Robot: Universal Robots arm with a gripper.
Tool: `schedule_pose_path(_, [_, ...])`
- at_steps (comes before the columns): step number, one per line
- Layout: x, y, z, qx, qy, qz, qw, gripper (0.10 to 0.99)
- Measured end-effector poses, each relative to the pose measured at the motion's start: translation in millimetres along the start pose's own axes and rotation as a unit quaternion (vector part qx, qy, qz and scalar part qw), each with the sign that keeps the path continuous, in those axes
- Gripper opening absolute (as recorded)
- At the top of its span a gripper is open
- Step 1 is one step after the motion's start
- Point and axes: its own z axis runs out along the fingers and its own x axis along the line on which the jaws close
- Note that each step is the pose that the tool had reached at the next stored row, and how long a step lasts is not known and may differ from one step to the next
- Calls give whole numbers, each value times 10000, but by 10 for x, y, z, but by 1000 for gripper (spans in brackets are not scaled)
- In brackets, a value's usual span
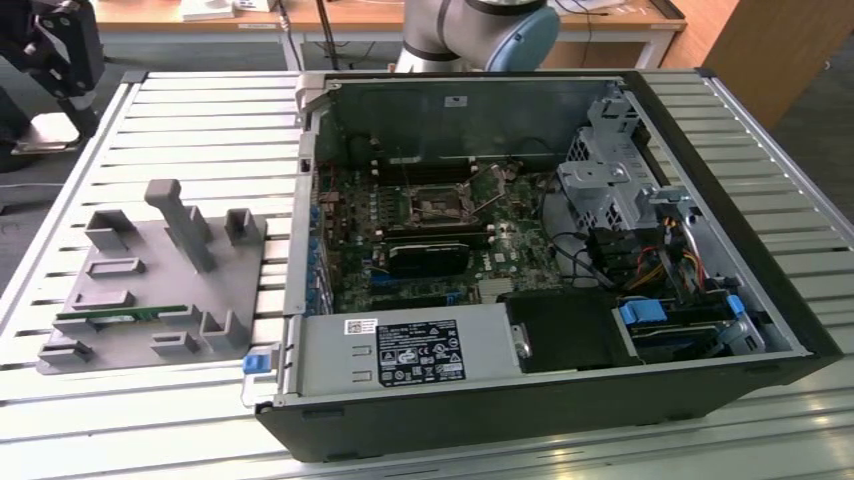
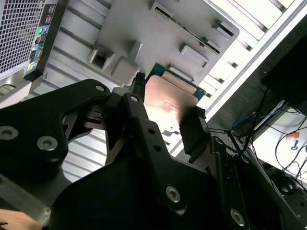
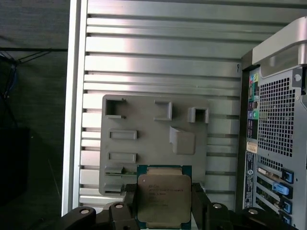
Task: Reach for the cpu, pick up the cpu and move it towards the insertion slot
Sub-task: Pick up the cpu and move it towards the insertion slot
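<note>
Two black fingers (image 3: pixel 130 206) of the gripper (image 3: pixel 164 191) press on opposite edges of the cpu (image 3: pixel 164 201), pinching it flat between them. In the first wrist view the chip's silver top faces the camera inside a thin green rim. It is seen against the edge of the grey tray (image 3: pixel 153 143) nearest the green memory stick (image 3: pixel 115 170), held off the tray rather than lying in a recess. The second wrist view takes the same grip at a slant: the gripper (image 2: pixel 168 108), the cpu (image 2: pixel 168 100) glinting coppery between the fingers (image 2: pixel 193 130), and the tray (image 2: pixel 144 28) well beyond it. Both wrist views catch the computer case (image 3: pixel 273 143) from outside, standing just beside the tray with its perforated port panel turned toward it. The exterior view looks into the case (image 1: pixel 400 425). There the insertion slot (image 1: pixel 441 207), dark with a silvery frame, sits on the green board (image 1: pixel 347 270), well apart from the tray (image 1: pixel 147 290). Between tray and slot stands the case's side wall (image 1: pixel 310 200). Around the slot are a black block (image 1: pixel 427 257), a bundle of cables (image 1: pixel 641 262) and a metal drive cage (image 1: pixel 601 180). The memory stick (image 1: pixel 114 318) lies in a tray recess on the side away from the arm's pale joint (image 1: pixel 481 35). Tray and case rest on a slatted metal table (image 1: pixel 200 130).
</note>
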Motion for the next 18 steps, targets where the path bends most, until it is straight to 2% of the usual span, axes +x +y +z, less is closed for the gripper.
schedule_pose_path(18, [-365,-10,-1,0,0,0,10000,537])
